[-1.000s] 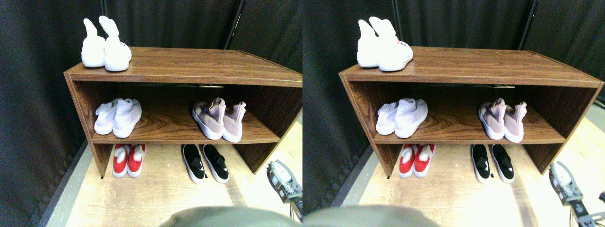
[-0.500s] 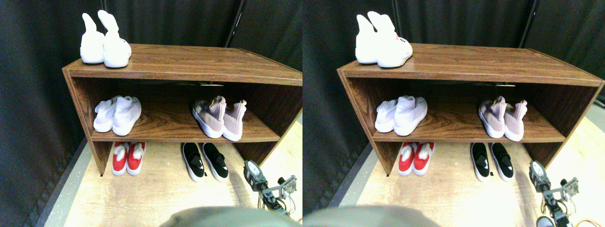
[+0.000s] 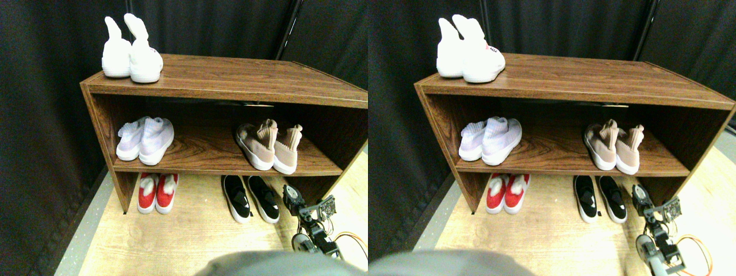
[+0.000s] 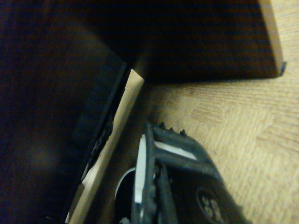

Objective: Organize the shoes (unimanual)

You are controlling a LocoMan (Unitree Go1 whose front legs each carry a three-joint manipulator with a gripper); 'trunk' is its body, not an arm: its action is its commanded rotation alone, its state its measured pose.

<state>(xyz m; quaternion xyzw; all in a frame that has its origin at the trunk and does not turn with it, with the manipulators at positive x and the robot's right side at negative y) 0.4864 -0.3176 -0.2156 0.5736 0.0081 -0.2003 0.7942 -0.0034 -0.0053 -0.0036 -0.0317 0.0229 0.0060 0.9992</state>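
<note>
On the middle shelf (image 3: pixel 201 150), well to the right of the pale pair (image 3: pixel 145 138), the shoes (image 3: pixel 267 146) sit together, heels at the front edge. Just below them, the black slip-ons (image 3: pixel 250 198) stand on the floor, and beside these the right gripper (image 3: pixel 307 208) hangs low, holding nothing; its opening cannot be judged. Rising from there, it could likely strike the shelf lip or clip the black pair.
</note>
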